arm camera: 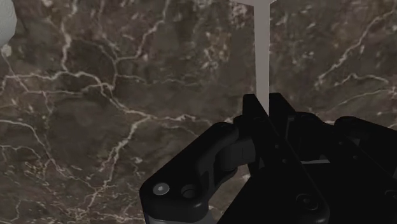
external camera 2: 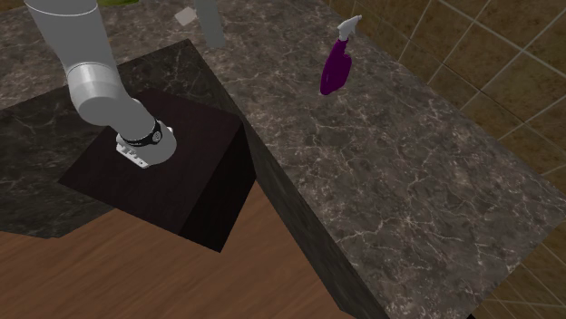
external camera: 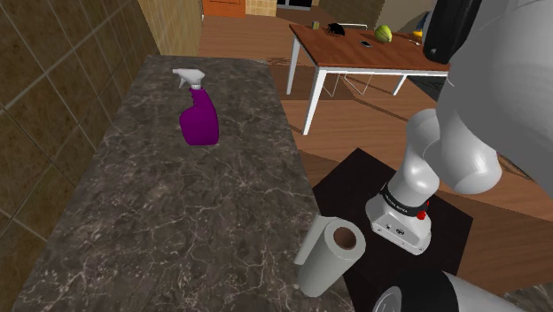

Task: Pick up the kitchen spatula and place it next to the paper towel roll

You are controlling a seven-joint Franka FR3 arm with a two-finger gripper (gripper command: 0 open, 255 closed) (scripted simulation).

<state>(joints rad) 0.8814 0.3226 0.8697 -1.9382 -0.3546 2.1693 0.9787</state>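
In the wrist view my black gripper [arm camera: 262, 105] is shut on the thin pale handle of the kitchen spatula [arm camera: 261, 57]. The handle runs straight out from the fingertips over the dark marble counter [arm camera: 114, 127], and its wider end is cut off at the picture's edge. A white rounded edge of the paper towel roll [arm camera: 5, 25] shows off to one side, well apart from the spatula. In the shoulder view the grey paper towel roll [external camera: 332, 257] stands at the counter's near edge, close to the stand. In the second exterior view the roll [external camera 2: 210, 23] is cut off at the picture's top edge.
A purple spray bottle [external camera: 198, 115] [external camera 2: 336, 63] stands farther along the marble counter [external camera: 177, 213]. Tiled wall borders the counter on the shoulder view's left. The dark stand [external camera: 354, 191] [external camera 2: 181, 172] sits beside the counter. A wooden table [external camera: 372, 53] stands behind on the wood floor.
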